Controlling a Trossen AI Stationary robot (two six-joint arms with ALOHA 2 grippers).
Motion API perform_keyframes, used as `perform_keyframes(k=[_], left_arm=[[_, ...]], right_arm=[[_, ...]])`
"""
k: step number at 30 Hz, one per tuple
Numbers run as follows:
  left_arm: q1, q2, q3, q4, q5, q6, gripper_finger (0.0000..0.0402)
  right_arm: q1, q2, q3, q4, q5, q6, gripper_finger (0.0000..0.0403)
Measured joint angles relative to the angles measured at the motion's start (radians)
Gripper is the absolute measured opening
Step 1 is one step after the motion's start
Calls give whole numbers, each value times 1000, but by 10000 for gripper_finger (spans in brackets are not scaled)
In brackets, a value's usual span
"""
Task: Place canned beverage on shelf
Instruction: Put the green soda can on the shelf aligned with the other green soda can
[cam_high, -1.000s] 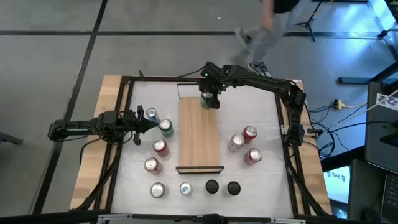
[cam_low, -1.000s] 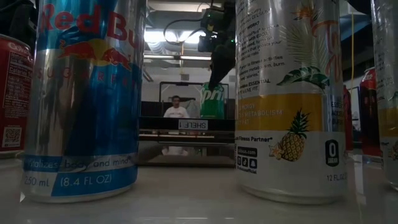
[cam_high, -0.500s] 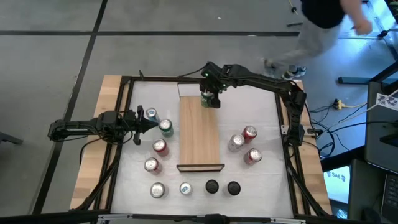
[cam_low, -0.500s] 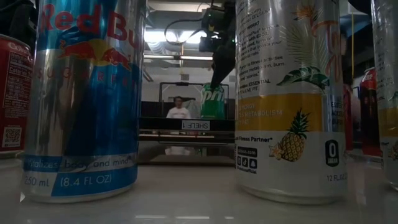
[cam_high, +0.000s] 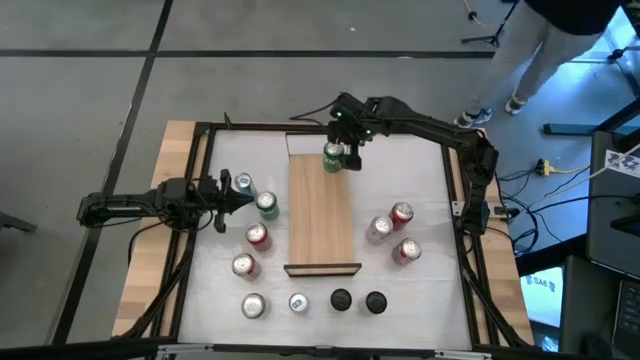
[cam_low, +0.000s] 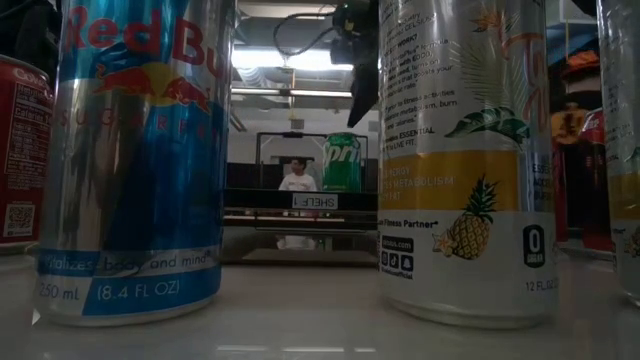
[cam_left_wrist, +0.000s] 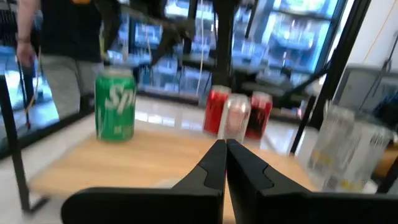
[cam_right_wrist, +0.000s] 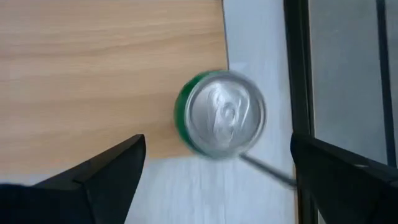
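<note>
High view: a green can (cam_high: 333, 157) with a silver top stands upright on the shelf (cam_high: 322, 215), a long plank of pale wood grain with thin dark frame edges at its short ends, raised above the white table (cam_high: 420, 195). The can sits at the shelf's far end, near its right corner. The right gripper (cam_high: 346, 140) hovers just beyond and above the can, its fingers apart and clear of it. The left gripper (cam_high: 243, 196) waits at the table's left side, fingers together, among upright cans; other cans, red, silver and dark-topped, stand right of the shelf and along the near edge.

Low view: two tall cans fill the foreground, a glossy blue and silver one (cam_low: 140, 160) and a white one with a pineapple print (cam_low: 465, 160). Between them, far back, the green can (cam_low: 343, 162) stands on the shelf (cam_low: 300, 212), which bears a small white label. The right arm's dark fingers (cam_low: 362, 95) hang above the can and to its right, not touching.

Left wrist view: the left fingers (cam_left_wrist: 214, 165) are pressed together, pointing across the wood shelf (cam_left_wrist: 155, 162). The green can (cam_left_wrist: 115, 104), smooth and cylindrical with white lettering, stands on it off to one side; two red cans and a silver one (cam_left_wrist: 236, 116) cluster beyond.

Right wrist view: seen from above, the can's round silver lid (cam_right_wrist: 225, 113) with its pull tab sits by the shelf's corner (cam_right_wrist: 112, 68). The right fingers (cam_right_wrist: 112, 174) stand wide, one on each side, the can apart from both and ahead of them.
</note>
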Motion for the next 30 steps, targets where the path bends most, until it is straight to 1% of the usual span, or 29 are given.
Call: perform_keyframes(k=[5, 8, 11, 16, 20, 24, 28, 30], left_arm=[[0, 0, 0, 155, -11, -3, 6], [0, 3, 0, 233, -30, -34, 17], [0, 20, 0, 295, -34, -60, 43], [0, 81, 0, 396, -70, -61, 107], [0, 165, 13, 480, -78, -62, 162], [0, 278, 65, 539, -69, -64, 208], [0, 418, 163, 545, -68, -63, 242], [0, 504, 229, 546, -68, -62, 252]], right_arm=[[25, -18, 91, -154, 0, 31, 395], [60, -43, 132, -231, -1, 39, 395], [98, -93, 132, -257, 0, 80, 395], [172, -191, 131, -320, 43, 168, 395], [236, -281, 130, -340, 80, 238, 395], [302, -368, 130, -344, 126, 304, 395], [371, -438, 127, -365, 205, 387, 395], [412, -474, 93, -357, 263, 428, 395]])
